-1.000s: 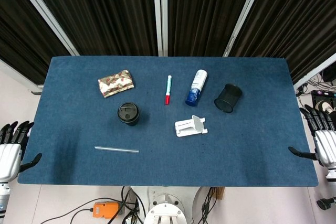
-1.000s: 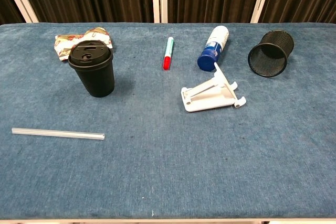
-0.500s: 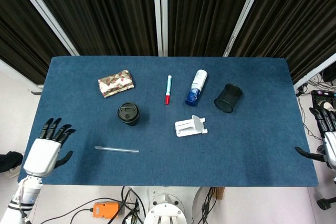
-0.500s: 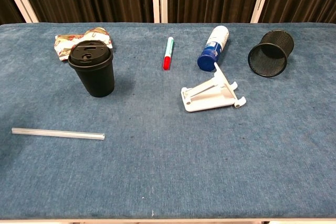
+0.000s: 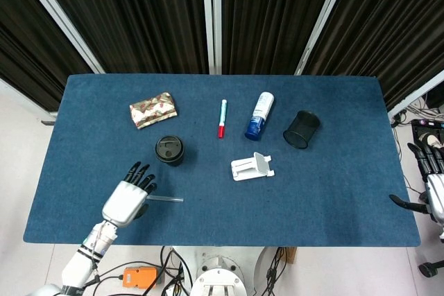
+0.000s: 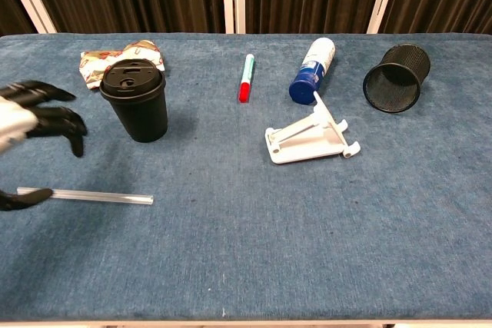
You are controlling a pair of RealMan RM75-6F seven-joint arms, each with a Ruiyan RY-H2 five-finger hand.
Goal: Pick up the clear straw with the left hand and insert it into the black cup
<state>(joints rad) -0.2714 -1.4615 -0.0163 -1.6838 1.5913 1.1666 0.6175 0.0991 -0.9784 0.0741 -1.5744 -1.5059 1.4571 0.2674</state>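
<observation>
Clear straw [image 6: 96, 197] (thin, see-through) lies flat; left hand [image 5: 130, 195] above it, fingers [image 6: 54, 120] apart.

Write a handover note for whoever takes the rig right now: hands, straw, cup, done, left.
Left hand: open, fingers spread above the near end of the clear straw, not gripping it.
Right hand: open, off the table's right edge, idle.
Clear straw: flat on the blue table, in front of the black cup.
Black cup: upright, lid on.
Done: the approach only.
Left: grasp the straw, lift it, insert it into the cup.
</observation>
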